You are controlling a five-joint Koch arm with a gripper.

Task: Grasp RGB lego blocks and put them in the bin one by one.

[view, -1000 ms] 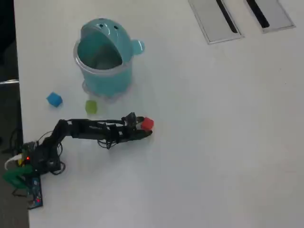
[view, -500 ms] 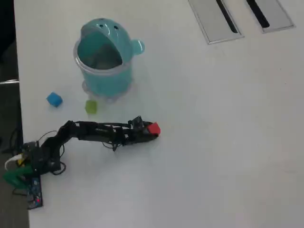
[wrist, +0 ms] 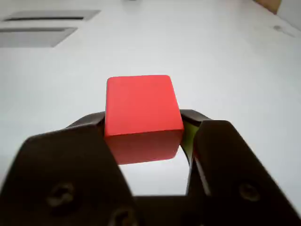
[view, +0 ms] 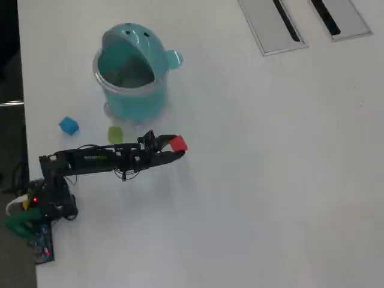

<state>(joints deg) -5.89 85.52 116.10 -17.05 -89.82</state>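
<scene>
The red block [wrist: 141, 110] was clamped in the gripper [view: 174, 148] at centre-left of the overhead view. Carrying was judged under way; a swing toward the bin [view: 129, 90], upper left, was called for.

A white table [view: 270, 180] fills the overhead view, with two grey slotted panels [view: 273, 24] at its top edge.

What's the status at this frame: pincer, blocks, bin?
Pincer shut on red block. Blue block and yellow-green block on table beside bin. Bin mouth open, nothing seen in the way.
</scene>
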